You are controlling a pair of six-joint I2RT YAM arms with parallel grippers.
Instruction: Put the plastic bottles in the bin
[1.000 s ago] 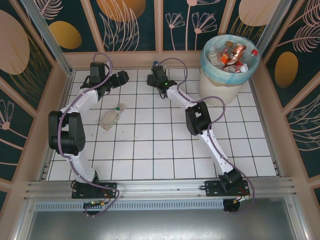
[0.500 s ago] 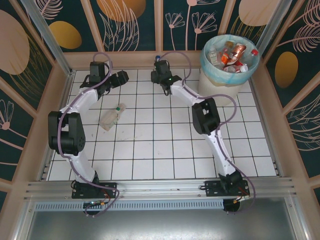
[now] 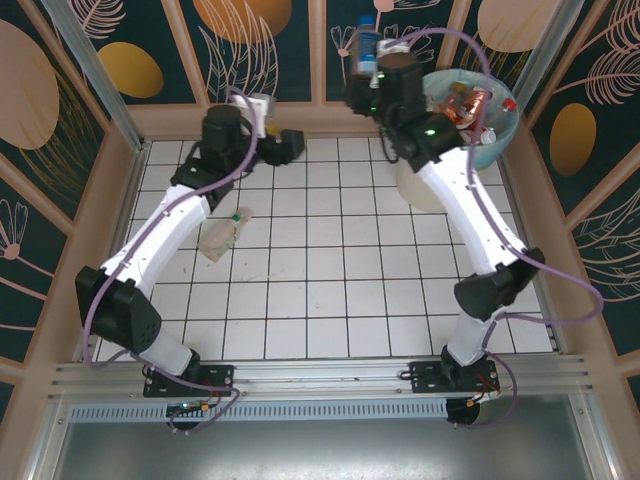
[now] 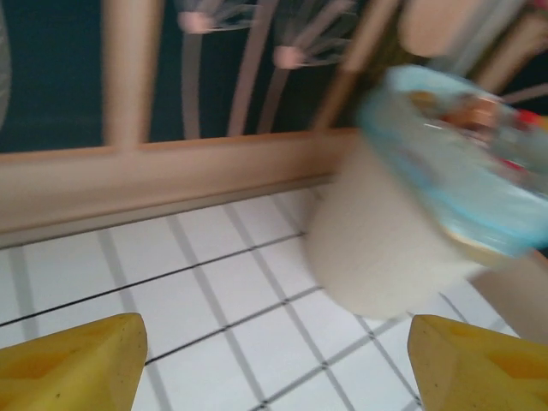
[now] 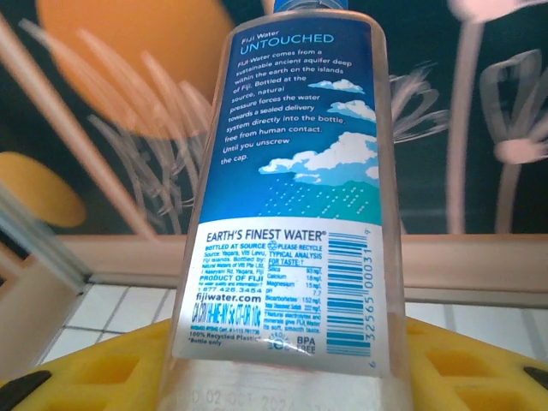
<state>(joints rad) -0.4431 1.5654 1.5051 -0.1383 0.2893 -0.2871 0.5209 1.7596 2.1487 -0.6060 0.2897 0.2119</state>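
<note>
Overhead, white gridded table [image 3: 330, 290] sitting inside wooden rail [image 3: 300, 118], dark flower-painted walls [image 3: 150, 50] rising behind. Right gripper [image 3: 362, 62] pinching blue-labelled bottle [image 3: 368, 32] upright, hanging high. Bin [image 3: 503, 132] standing just to its right, holding other bottles [image 3: 465, 105]. Left gripper [image 3: 288, 147] hovering spread, empty. Crushed bottle [image 3: 222, 236] lying on tiles to its left, nearer bases. Right wrist view showing label print, yellow fingers [image 5: 94, 372] flanking bottle base. Left wrist view facing bin, blurred.

Clear bottle [image 5: 287, 257] with blue cloud-printed label [image 5: 300, 111]; white bin [image 4: 377, 257] with pale blue-green liner [image 4: 445, 163]
</note>
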